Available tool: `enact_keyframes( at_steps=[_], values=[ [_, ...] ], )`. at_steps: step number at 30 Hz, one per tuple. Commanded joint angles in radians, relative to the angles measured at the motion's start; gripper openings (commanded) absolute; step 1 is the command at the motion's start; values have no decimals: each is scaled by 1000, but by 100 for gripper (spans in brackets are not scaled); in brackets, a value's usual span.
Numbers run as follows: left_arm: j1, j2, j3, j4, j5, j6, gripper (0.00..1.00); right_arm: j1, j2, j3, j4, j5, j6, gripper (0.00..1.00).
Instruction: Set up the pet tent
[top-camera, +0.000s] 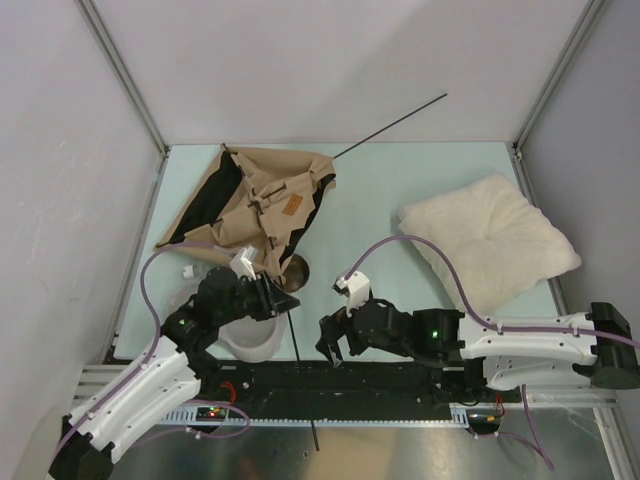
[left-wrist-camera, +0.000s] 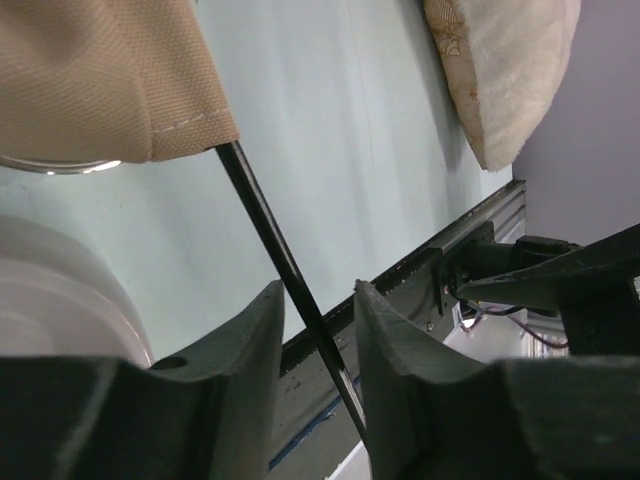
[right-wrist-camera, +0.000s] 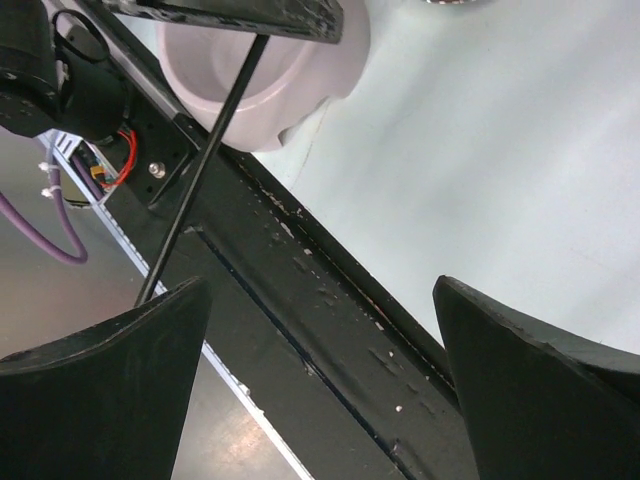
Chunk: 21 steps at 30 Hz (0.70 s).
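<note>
1. Top external view
   - The pet tent (top-camera: 255, 205) lies collapsed and flat on the far-left part of the table (top-camera: 420, 180).
   - One thin black pole (top-camera: 296, 335) runs from the tent's near edge towards the arm bases. It passes the left gripper (top-camera: 270, 295) and the grey bowl (top-camera: 245, 338).
   - The cream pillow (top-camera: 490, 240) lies at the right, well apart from the tent.
   - The right gripper (top-camera: 335, 345) hangs near the table's near edge, just right of the pole.

2. Left wrist view
   - The pole (left-wrist-camera: 265, 230) emerges from the tan tent (left-wrist-camera: 100, 80) hem and slants down between the fingers (left-wrist-camera: 255, 345).
   - The jaws stand partly apart around the pole. They do not pinch it yet.
   - The pillow (left-wrist-camera: 500, 70) shows at the upper right.

3. Right wrist view
   - The right gripper (right-wrist-camera: 320, 330) has its jaws spread wide, with nothing between them.
   - The pole (right-wrist-camera: 200, 170) crosses the black edge rail, beside the bowl (right-wrist-camera: 270, 80).
</note>
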Motion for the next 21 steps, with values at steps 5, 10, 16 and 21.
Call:
enact_keyframes(
  at_steps=[5,10,16,21],
  values=[
    [-37,30,65,77,-66,-62,20,8,-33,37,57,11,-3,99],
    [-46,40,101,88,-90,-94,5,9,-31,37,41,7,15,99],
    [-50,47,162,95,-146,-145,0,9,-60,37,45,4,17,100],
    [-51,75,223,102,-184,-171,0,8,-100,37,73,-29,18,100]
  ],
)
